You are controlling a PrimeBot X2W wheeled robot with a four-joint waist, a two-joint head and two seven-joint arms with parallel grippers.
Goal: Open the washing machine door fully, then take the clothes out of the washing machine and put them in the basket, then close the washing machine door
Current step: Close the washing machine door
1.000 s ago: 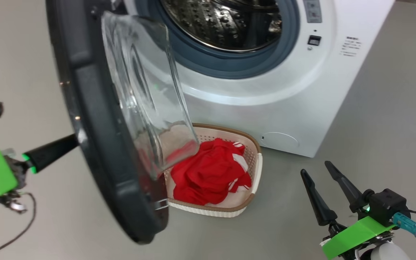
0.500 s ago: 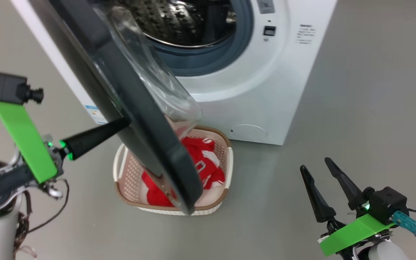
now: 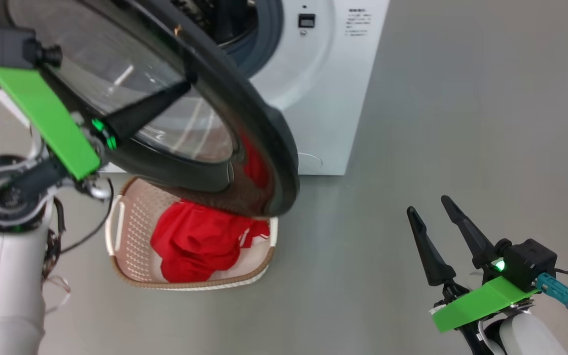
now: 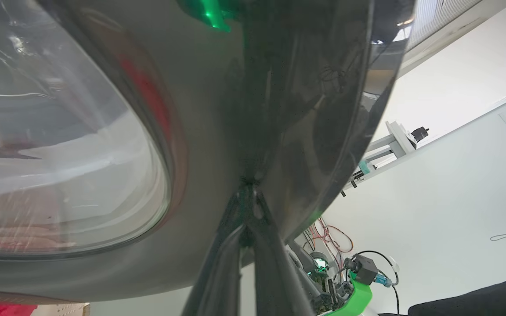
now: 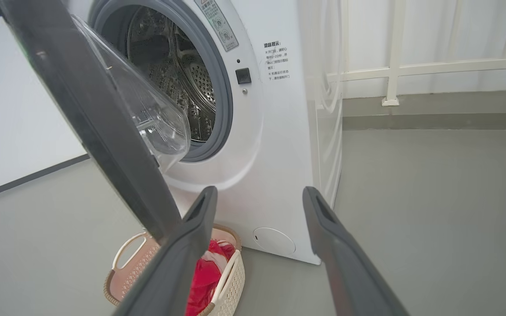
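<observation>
While my left hand (image 3: 181,88) sits with its two long dark fingers pinched together, holding nothing, its tips rest against the outer face of the large, round, glossy black-rimmed washing machine door (image 3: 264,133), right where the black rim meets the bulging clear glass window. In the left wrist view I see the same contact: the joined fingertips of that hand (image 4: 248,186) touch the dark face of the door (image 4: 305,109), with the glass off to the left.

The door stands partway open, angled out from the big white boxy washing machine (image 3: 323,98). It hangs over the small cream-white perforated plastic basket (image 3: 131,231) with the brown woven-look rim, which sits on the grey floor (image 3: 437,123) just in front of the machine. The bright red soft clothes (image 3: 195,241) with white stripes lie in a heap inside it, below and to the right of my left hand and well apart from it.

My right hand (image 3: 427,204) hovers over bare floor with its fingers spread wide and empty, well away from the door and basket. Its wrist view looks between those fingers (image 5: 259,193) at the machine (image 5: 275,175), the steel drum (image 5: 182,79) and the basket (image 5: 231,281).
</observation>
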